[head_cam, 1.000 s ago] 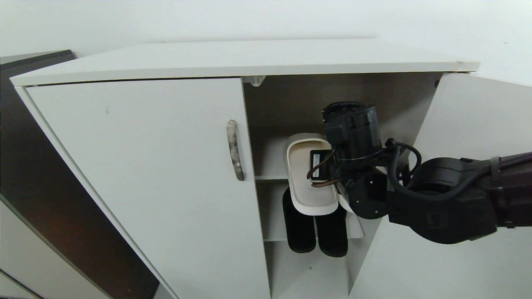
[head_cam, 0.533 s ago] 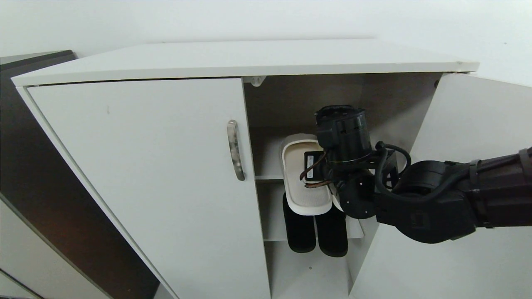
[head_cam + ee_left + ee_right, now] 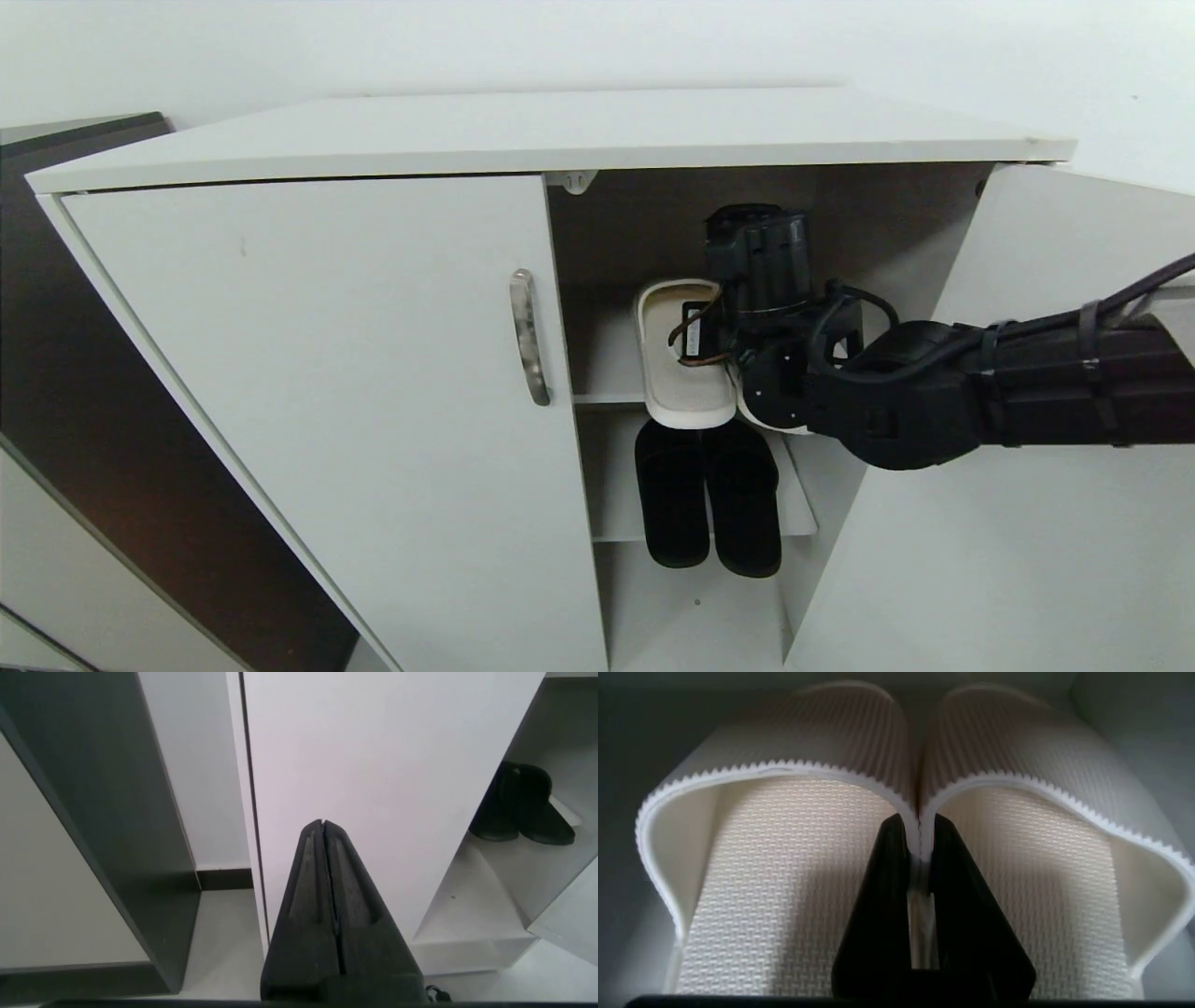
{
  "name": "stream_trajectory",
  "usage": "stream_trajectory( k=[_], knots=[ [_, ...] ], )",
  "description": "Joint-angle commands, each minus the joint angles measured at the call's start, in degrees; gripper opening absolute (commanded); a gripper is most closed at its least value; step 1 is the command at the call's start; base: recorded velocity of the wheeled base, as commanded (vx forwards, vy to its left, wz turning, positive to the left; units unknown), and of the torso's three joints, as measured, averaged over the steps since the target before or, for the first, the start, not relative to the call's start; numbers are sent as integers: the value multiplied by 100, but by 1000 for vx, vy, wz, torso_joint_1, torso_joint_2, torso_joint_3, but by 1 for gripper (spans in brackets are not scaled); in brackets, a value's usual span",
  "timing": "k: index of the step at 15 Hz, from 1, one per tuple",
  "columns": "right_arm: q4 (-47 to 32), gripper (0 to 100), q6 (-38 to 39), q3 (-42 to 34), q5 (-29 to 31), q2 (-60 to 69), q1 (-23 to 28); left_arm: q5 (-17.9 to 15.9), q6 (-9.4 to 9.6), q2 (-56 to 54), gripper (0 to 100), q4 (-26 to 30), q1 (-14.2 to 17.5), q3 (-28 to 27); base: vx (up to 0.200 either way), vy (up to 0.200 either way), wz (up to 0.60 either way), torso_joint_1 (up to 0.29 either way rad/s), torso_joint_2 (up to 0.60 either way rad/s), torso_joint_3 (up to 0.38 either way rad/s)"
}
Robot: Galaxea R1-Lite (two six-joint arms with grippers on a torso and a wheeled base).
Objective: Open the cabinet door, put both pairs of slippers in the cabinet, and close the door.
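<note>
Setting the white slippers [image 3: 785,896] onto the upper shelf [image 3: 607,399] of the cabinet [image 3: 523,131] is the step in hand; the right tool [image 3: 920,835] is clamped on their touching inner edges, above the black slippers [image 3: 707,495] on the shelf below. Next, I judge: lower them flat, release, back out, then swing the open door [image 3: 1027,280] shut. The left tool [image 3: 322,849], pressed together, hangs empty outside

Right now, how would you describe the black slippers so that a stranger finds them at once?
Find the white cabinet whose right door stands open. On its lower shelf the black slippers lie side by side. They alone are dark and free; the cream pair, one shelf higher, is clamped in the right pincer.
</note>
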State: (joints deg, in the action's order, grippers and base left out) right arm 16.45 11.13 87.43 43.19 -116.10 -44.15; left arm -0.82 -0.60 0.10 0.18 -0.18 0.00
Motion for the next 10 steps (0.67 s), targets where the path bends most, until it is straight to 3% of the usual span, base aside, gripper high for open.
stream_trajectory(
  k=[1,9,10],
  knots=[
    [-1,0,-41,266,5,-264,74,3,-2,-1,0,-1,1,0,0,0,0,0,0,0],
    [-115,0,-76,529,-74,-439,188,3,-2,-1,0,-1,1,0,0,0,0,0,0,0],
    [-124,100,-76,521,-74,-431,188,3,-11,-1,0,-1,1,0,0,0,0,0,0,0]
  ],
)
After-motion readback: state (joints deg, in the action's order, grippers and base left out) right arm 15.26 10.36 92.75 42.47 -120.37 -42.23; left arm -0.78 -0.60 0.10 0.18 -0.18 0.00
